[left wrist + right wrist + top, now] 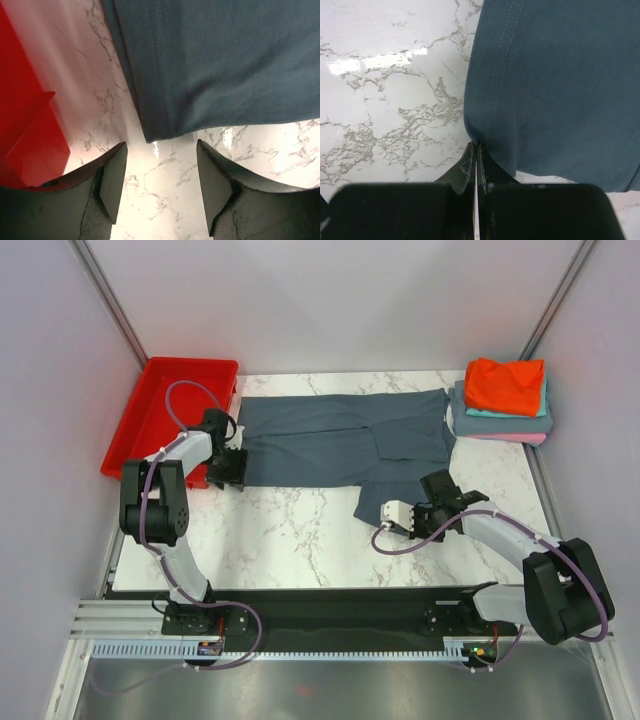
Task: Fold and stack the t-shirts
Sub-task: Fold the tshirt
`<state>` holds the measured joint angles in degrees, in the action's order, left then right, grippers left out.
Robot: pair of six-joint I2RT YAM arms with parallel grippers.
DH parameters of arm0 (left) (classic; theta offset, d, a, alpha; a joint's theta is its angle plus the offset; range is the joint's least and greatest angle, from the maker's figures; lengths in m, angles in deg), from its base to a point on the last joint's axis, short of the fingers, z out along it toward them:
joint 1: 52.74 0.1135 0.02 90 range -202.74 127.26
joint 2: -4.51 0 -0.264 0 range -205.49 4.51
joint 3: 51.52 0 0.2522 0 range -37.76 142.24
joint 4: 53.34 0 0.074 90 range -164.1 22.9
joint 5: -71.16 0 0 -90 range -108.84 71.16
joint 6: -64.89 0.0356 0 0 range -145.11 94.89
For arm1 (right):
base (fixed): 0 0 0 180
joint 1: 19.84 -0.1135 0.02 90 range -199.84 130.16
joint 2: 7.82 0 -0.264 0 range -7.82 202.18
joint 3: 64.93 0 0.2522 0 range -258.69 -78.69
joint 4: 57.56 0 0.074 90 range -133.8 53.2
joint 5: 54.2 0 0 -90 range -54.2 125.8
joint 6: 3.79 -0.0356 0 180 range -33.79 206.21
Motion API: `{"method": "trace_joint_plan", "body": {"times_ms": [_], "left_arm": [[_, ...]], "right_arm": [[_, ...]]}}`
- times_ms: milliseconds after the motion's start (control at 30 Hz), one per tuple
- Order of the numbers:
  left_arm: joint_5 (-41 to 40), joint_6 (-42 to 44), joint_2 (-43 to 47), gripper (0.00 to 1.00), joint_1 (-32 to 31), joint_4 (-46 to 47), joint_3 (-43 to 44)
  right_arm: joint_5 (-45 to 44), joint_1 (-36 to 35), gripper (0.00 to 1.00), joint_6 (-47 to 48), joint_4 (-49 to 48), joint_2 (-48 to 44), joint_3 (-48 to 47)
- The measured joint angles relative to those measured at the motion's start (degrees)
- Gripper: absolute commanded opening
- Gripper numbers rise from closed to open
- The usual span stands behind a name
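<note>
Across the far half of a white marble-patterned table (pixel 300 530), a large slate blue-grey cloth t-shirt (pixel 340 435) lies spread flat. Its long axis runs left to right between the two arms, and a lower flap hangs toward the near right.

At the shirt's left end, the left gripper (pixel 160 150) hovers low with its black jaws parted and only bare marble between them. The stitched hem corner sits just ahead of the fingertips, a little toward the left finger, and is not yet inside the gap. A red plastic tray (pixel 190 362) stands just to that arm's left.

At the near right corner, the right gripper (pixel 477 146) is clamped tight with its fingers pressed together. The hemmed edge puckers down into the tips, so it looks to be pinching the fabric there.

A stack of folded shirts (pixel 500 400) waits in the far right corner, just beside the spread shirt's right end. It is orange-red on top, with teal, grey-blue and pink edges showing beneath.

The coming move seems to hinge on that left corner. It lies straight ahead of the parted jaws, and the left arm is much the nearer one. A short push forward should bring the hem between the fingers. With both near corners held, a fold along the long axis looks possible, though a shallow bite could let the thin hem slip.
</note>
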<state>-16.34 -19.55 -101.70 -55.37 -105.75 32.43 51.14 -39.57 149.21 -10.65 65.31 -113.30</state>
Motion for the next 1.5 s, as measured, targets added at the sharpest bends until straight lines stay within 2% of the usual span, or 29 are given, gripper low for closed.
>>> {"method": "trace_joint_plan", "body": {"times_ms": [233,300,333,367,433,500,533,800,833,867,900,967,1233,1333,1433,1500], "left_arm": [[0.7,0.0,-0.2,0.51,0.8,0.0,0.4],[0.8,0.0,-0.4,0.38,1.0,0.0,0.4],[0.9,0.0,-0.5,0.36,1.0,0.0,0.4],[1.0,0.1,-0.7,0.27,1.0,0.1,0.4],[0.9,0.3,-1.1,0.25,1.1,0.2,0.5],[1.1,0.2,-1.1,0.04,1.2,0.2,0.5],[1.1,0.2,-1.1,0.02,1.2,0.2,0.5],[1.1,0.4,-0.7,0.02,0.4,0.3,0.1],[1.1,0.4,-0.5,0.09,0.1,0.2,-0.2],[1.1,0.5,-0.3,0.42,-0.2,0.2,-0.3],[1.1,0.7,-0.1,0.55,-0.5,0.1,-0.4],[1.1,1.0,0.2,0.63,-1.1,0.1,-0.5],[0.7,0.9,0.6,0.61,-1.7,0.0,-0.2],[0.6,0.9,0.5,0.55,-1.7,0.0,0.4],[0.6,0.9,0.3,0.41,-1.7,0.0,1.1],[0.6,1.0,-0.1,0.36,-1.7,0.1,1.7]], "right_arm": [[-0.2,0.0,0.00,-0.7,-0.7,-0.3,0.5],[-0.2,0.0,0.00,-0.9,-0.8,-0.3,0.5],[-0.2,0.0,0.00,-1.1,-0.9,-0.3,0.5],[-0.2,0.0,0.00,-1.3,-0.9,-0.3,0.5],[-0.2,0.0,0.00,-1.4,-1.0,-0.3,0.5],[-0.3,0.0,0.00,-1.5,-1.1,-0.3,0.6],[-0.3,0.0,0.00,-1.6,-1.1,-0.3,0.6],[-0.2,0.0,0.00,-1.8,-1.8,-1.0,1.2],[-0.2,0.0,0.00,-1.8,-1.8,-1.0,1.2],[-0.2,0.0,0.00,-1.8,-1.9,-1.0,1.2],[-0.2,0.0,0.00,-1.8,-1.9,-1.0,1.2],[-0.2,0.0,0.00,-1.8,-1.9,-1.0,1.2],[-0.2,0.0,0.00,-1.9,-2.1,-0.9,1.2],[-0.2,0.0,0.00,-1.9,-2.6,-0.7,1.2],[-0.2,0.0,0.00,-2.0,-2.9,-0.6,1.2],[-0.2,0.0,0.00,-2.2,-3.2,-0.5,1.2]]}}
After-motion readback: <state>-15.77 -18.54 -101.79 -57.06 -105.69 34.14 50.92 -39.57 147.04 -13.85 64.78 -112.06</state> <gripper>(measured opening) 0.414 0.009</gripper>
